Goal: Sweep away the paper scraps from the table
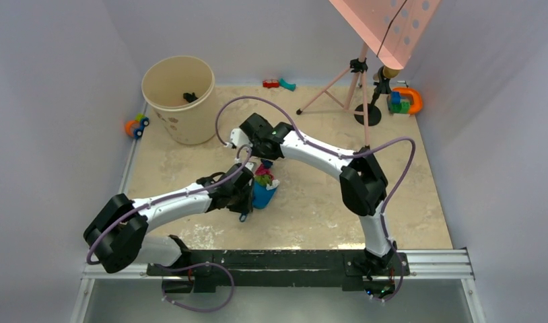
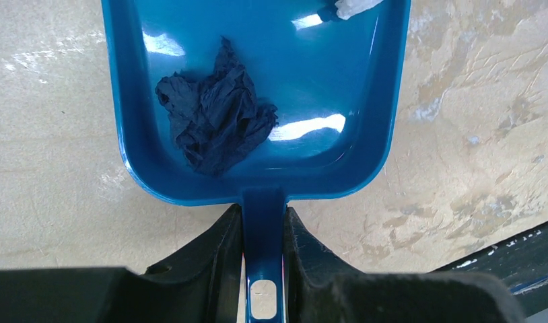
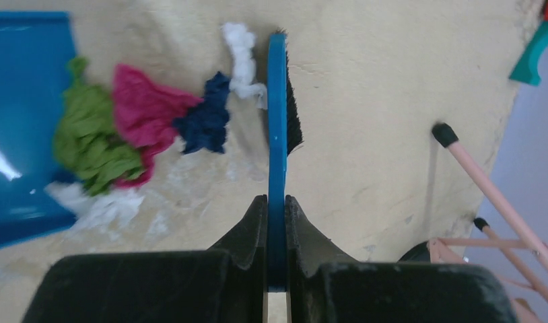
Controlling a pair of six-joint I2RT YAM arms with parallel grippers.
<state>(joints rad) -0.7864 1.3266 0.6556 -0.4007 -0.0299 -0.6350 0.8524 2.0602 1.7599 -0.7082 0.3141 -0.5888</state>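
My left gripper point(image 2: 263, 222) is shut on the handle of a blue dustpan point(image 2: 338, 101), which rests on the beige table point(image 2: 49, 168); a dark navy paper scrap point(image 2: 217, 118) lies in the pan and a white scrap point(image 2: 352, 7) at its mouth. My right gripper point(image 3: 277, 202) is shut on a blue brush point(image 3: 277, 121) with black bristles, held on edge. Beside the brush lie white point(image 3: 243, 57), navy point(image 3: 205, 121), magenta point(image 3: 145, 108) and green point(image 3: 89, 138) scraps at the dustpan's mouth point(image 3: 22, 81). In the top view both grippers meet at the dustpan point(image 1: 263, 194) mid-table.
A beige bin point(image 1: 179, 97) stands at the back left with a dark scrap inside. An orange and blue toy car point(image 1: 137, 125) lies left of it. Red and teal blocks point(image 1: 278, 84) sit at the back. A pink tripod stand point(image 1: 352, 84) and colourful toys point(image 1: 402, 101) are at the back right.
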